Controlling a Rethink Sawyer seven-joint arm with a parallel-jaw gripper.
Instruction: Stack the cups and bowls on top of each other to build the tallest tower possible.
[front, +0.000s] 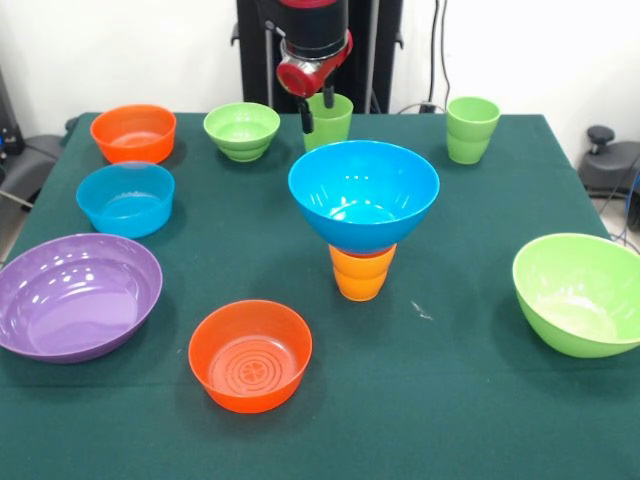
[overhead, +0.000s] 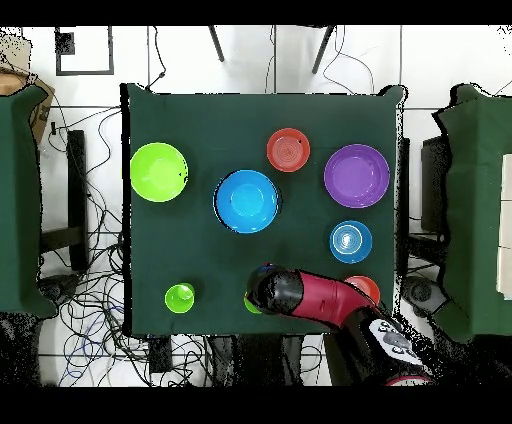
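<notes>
Nearest the camera in the front view sits an orange bowl (front: 250, 355) at lower centre of the green table (front: 440, 400), with a purple bowl (front: 75, 295) at lower left and a big lime bowl (front: 580, 292) at right. Mid-frame stands the tower (front: 363, 215): a large blue bowl (front: 364, 193) balanced on an upright orange cup (front: 362, 272). Behind it, at top centre, the claw (front: 322, 112) reaches down onto a green cup (front: 330, 122); one dark finger (front: 307, 118) shows outside the rim, and the claw is open, not clamped on the cup wall, though the other finger is hard to make out. Another green cup stands at upper right; a small lime bowl (front: 242, 131), an orange bowl and a light blue bowl (front: 125, 198) fill the upper left. From overhead, the arm (overhead: 320, 297) covers most of the cup at lower centre, and the blue bowl (overhead: 246, 201) lies just above it in the frame. To do this step well, I judge the cup should be lifted straight up clear of the blue rim, carried over the bowl's centre, and lowered gently, since that wide bowl on a narrow cup would tip at any sideways nudge.
</notes>
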